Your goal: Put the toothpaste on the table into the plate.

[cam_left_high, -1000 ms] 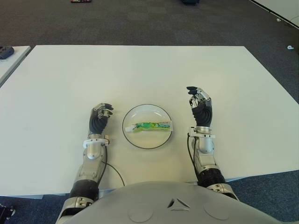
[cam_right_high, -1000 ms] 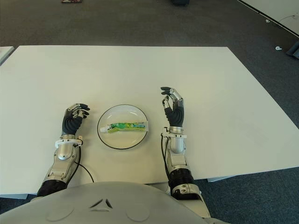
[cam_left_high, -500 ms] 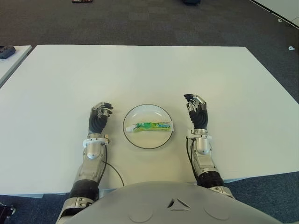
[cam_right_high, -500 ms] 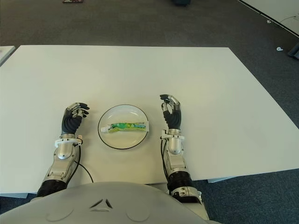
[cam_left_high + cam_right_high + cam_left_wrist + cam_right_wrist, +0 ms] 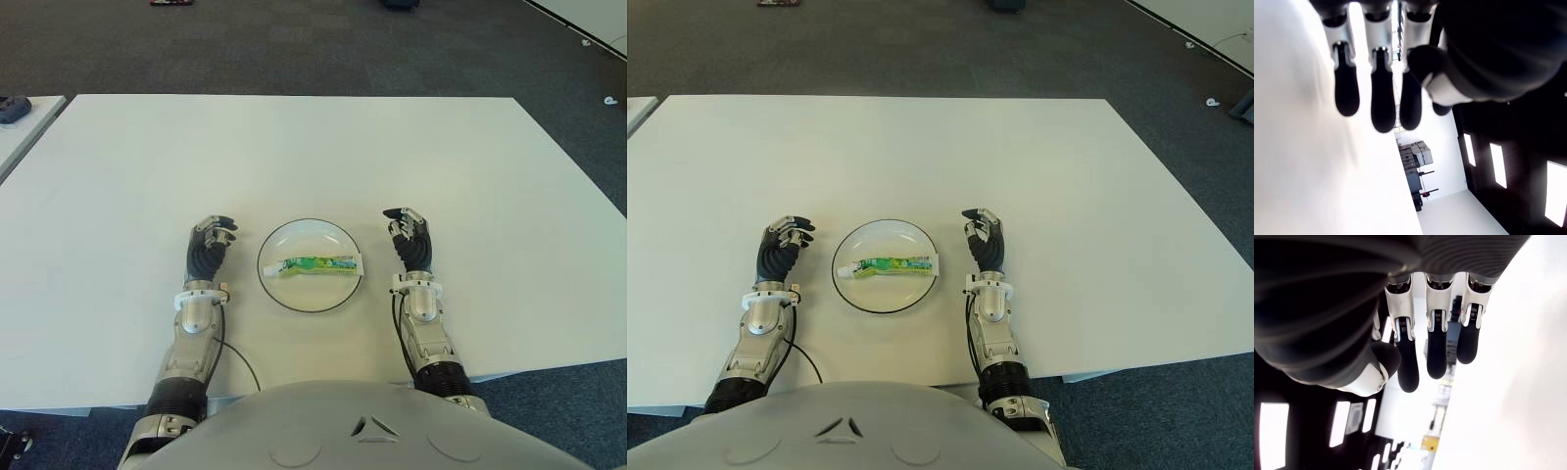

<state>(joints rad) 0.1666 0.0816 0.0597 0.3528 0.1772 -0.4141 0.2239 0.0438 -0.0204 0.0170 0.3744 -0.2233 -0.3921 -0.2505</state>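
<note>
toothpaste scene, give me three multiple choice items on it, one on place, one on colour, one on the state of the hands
1. Where does the toothpaste lie?
A. on the bare table left of the plate
B. in the plate
C. in the right hand

2. What colour is most of the tube?
A. green
B. red
C. black

3. What do the two hands hold?
A. the left holds the tube
B. both grip the plate
C. nothing

Key:
1 B: the toothpaste lies across the white plate on the table.
2 A: its body is green with a white end.
3 C: the left hand and the right hand show either side of the plate, fingers relaxed and empty in the wrist views.
</note>
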